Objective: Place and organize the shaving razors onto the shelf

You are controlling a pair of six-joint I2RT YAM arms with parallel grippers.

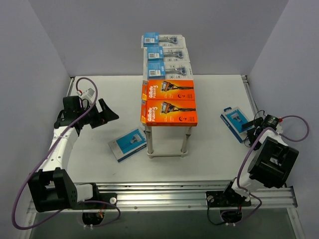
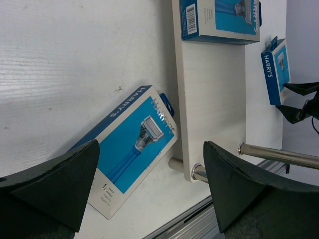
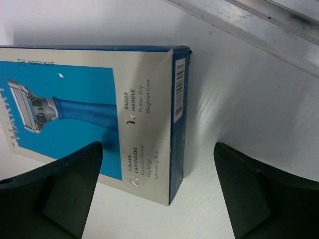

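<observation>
The shelf [image 1: 168,102] stands mid-table. Its top holds three clear blister packs [image 1: 168,55] in a row at the back and two orange razor boxes [image 1: 169,112] at the front. A blue-and-white razor box [image 1: 127,144] lies flat on the table left of the shelf's legs. My left gripper [image 1: 105,117] hovers open to its upper left, with the box [image 2: 134,144] showing between its fingers [image 2: 149,189]. Another blue box [image 1: 237,122] lies at the right. My right gripper [image 1: 250,130] is open at its near end, and the box's corner [image 3: 172,149] lies between the fingers [image 3: 157,199].
In the left wrist view, the shelf's lower board [image 2: 214,99] carries another blue box [image 2: 219,20], and chrome legs [image 2: 279,155] run beside it. A metal rail [image 1: 164,191] lines the table's near edge. Grey walls close in the back and both sides.
</observation>
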